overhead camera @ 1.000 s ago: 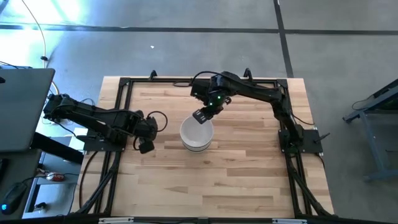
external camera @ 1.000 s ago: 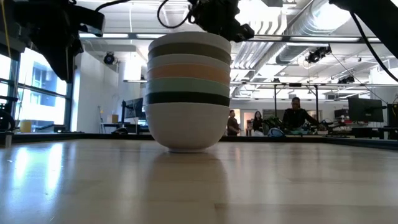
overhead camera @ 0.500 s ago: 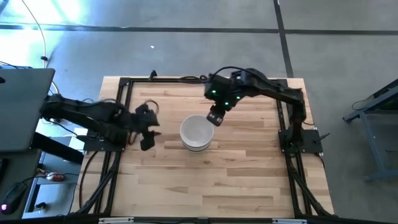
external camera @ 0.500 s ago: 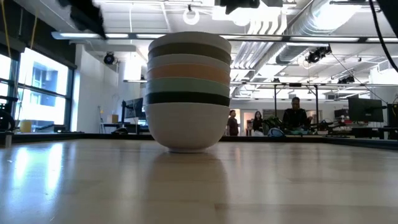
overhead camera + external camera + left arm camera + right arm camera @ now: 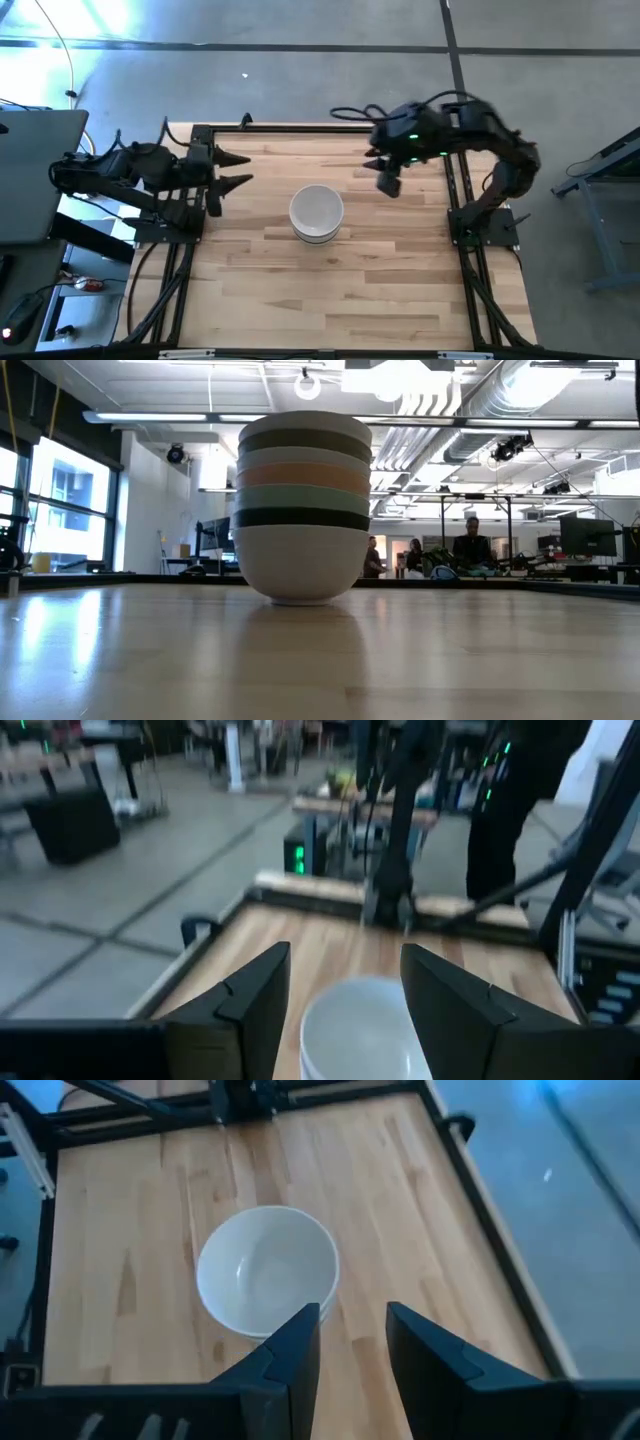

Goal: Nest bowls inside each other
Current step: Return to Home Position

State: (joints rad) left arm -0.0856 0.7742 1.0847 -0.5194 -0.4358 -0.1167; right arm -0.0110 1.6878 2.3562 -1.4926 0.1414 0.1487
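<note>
stack: seven smooth round bowls [image 5: 304, 505] nested as one pile near the middle of the pale wooden tabletop [image 5: 380, 290]; bottom to top white, black, mint green, peach-orange, white, olive-grey, white | left hand [image 5: 240, 170]: fingers spread, empty, over the tabletop's left edge, apart from the pile | right hand [image 5: 386, 180]: fingers parted, empty, raised right of the pile

Seven bowls [image 5: 305, 500] standing in one stack: three white bowls [image 5: 300, 565], one olive-grey bowl [image 5: 305, 441], one peach-orange bowl [image 5: 305, 475], one mint-green bowl [image 5: 305, 496], one black bowl [image 5: 305, 517]. Two grippers showing: left gripper [image 5: 242, 170], right gripper [image 5: 384, 174]. Three people [image 5: 470, 547] showing beyond table [image 5: 450, 650].
</note>
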